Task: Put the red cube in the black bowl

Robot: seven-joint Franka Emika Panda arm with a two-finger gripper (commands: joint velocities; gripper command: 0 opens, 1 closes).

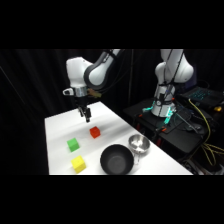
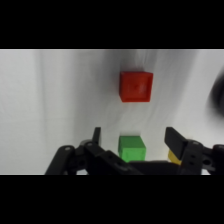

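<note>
Resting free on the table (image 1: 60, 125), the red cube (image 1: 95, 132) is found well apart from the black bowl (image 1: 117, 160), up the table from it, with nothing gripping it. The gripper (image 1: 86, 116) is held above the table just short of the cube, its fingers (image 2: 173, 140) spread wide and empty, presumably so the cube can be straddled. The green cube (image 1: 73, 145) and yellow cube (image 1: 78, 163) are left beside the bowl, the metal bowl (image 1: 139, 144) touching its far rim.

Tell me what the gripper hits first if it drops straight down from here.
Probably bare table. In the side view the open gripper hangs in front and left of the red cube; in the wrist view the cube lies ahead of the fingers, not between them. Depth is uncertain.
</note>
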